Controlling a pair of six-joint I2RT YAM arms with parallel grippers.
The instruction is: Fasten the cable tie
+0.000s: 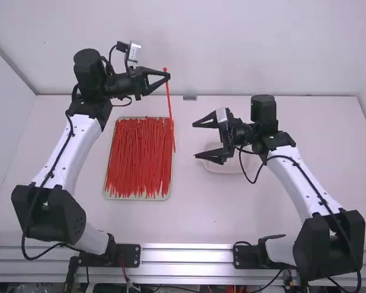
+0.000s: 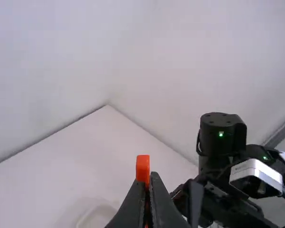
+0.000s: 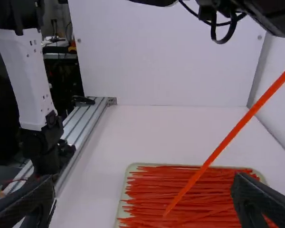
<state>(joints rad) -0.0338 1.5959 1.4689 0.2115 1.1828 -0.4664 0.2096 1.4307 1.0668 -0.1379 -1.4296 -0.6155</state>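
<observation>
My left gripper (image 1: 165, 76) is raised above the far end of the tray and is shut on one red cable tie (image 1: 169, 110), held near its head end (image 2: 142, 168). The tie hangs down steeply, its tail over the tray's far right corner. In the right wrist view the same tie (image 3: 228, 140) slants across above the pile. My right gripper (image 1: 206, 138) stands wide open to the right of the tray, its fingers (image 3: 263, 202) pointing towards the hanging tie, nothing between them.
A tray (image 1: 110, 143) full of red cable ties (image 1: 140, 159) lies left of the middle. A shallow clear dish (image 1: 226, 166) sits under the right gripper. The right arm's wrist (image 2: 223, 137) shows past the left fingers. Walls close the far side.
</observation>
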